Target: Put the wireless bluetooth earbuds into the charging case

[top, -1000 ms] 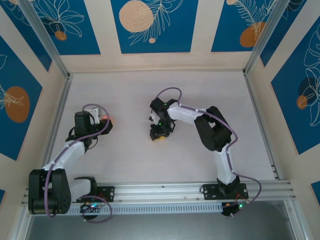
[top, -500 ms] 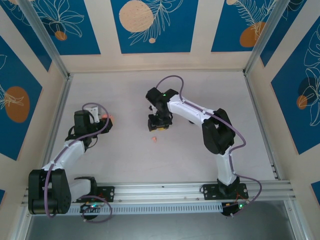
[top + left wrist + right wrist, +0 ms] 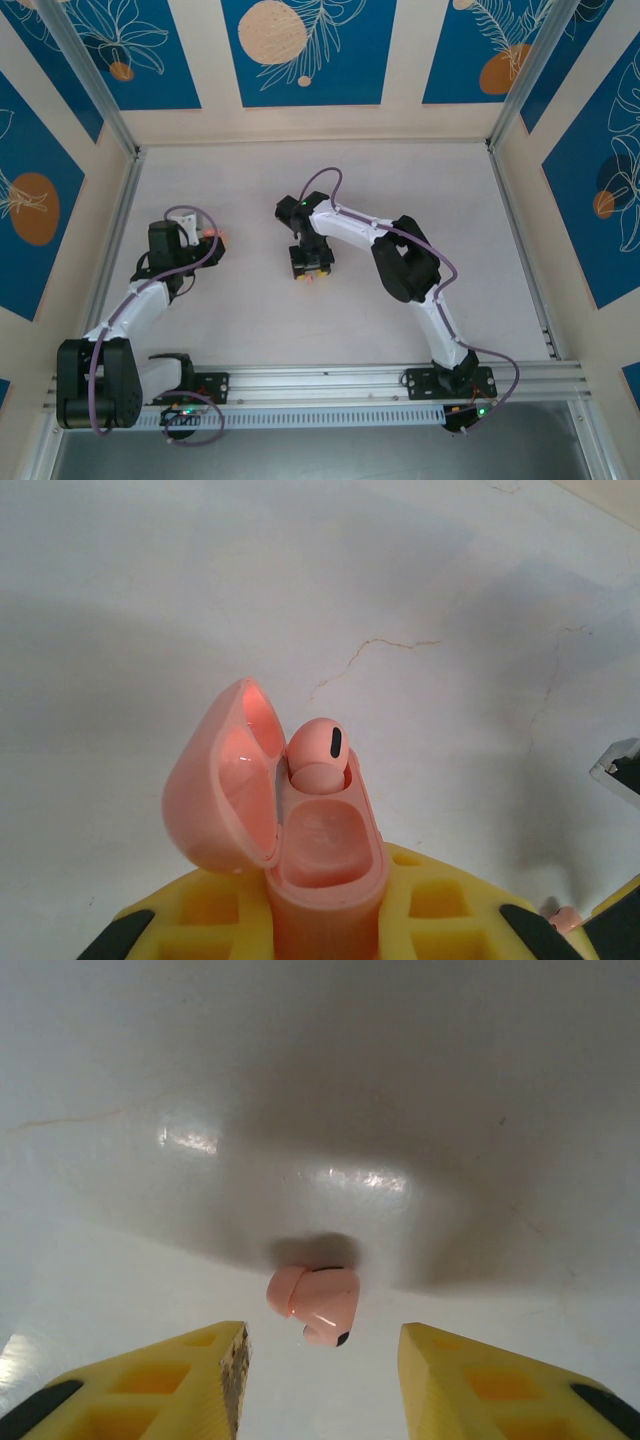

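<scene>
Left claw (image 3: 326,925) grips the open pink case (image 3: 327,845); one pink earbud (image 3: 318,755) sits, perhaps loosely, inside.

One earbud (image 3: 318,752) sits in the case (image 3: 325,860) over on the left; the loose earbud (image 3: 315,1305) lies mid-bench (image 3: 400,180), at the right claw's (image 3: 322,1338) tips.

Pale desk (image 3: 420,180), off-white, glossy, faint hairline cracks. One pink earbud (image 3: 313,1303) lies loose on bare surface near desk centre, a little toward near edge, small shadow beside it.
</scene>
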Robot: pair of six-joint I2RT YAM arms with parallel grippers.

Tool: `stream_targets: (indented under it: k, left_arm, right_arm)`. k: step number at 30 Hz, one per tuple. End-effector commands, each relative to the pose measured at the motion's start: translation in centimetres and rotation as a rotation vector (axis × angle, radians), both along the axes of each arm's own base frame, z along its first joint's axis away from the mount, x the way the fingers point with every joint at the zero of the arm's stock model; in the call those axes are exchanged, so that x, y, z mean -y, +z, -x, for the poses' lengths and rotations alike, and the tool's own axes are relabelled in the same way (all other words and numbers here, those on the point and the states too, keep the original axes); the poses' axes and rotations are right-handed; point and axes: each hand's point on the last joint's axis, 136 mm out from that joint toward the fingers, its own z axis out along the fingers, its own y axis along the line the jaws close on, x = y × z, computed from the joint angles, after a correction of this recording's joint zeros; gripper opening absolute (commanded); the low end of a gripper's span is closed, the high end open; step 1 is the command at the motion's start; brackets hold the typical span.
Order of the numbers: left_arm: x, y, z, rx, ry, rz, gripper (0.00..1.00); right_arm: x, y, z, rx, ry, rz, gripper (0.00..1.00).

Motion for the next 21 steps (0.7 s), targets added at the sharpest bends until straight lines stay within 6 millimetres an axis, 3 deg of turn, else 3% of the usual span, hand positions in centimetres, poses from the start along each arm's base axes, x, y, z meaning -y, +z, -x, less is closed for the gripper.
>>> stream_targets:
  k: [1,21]
  left_arm:
    - [-0.1,1.6,-0.6,0.043,-0.011,0.001,0.17]
    - [-0.2,1.5,-0.4,0.036,-0.011,-0.005,0.17]
  right_arm:
    - [-0.4,0.3,-0.2,0.005,-0.014,-0.002,0.44]
    - [0.1,-2.4,-0.4,0.006,-0.003,0.046,0.31]
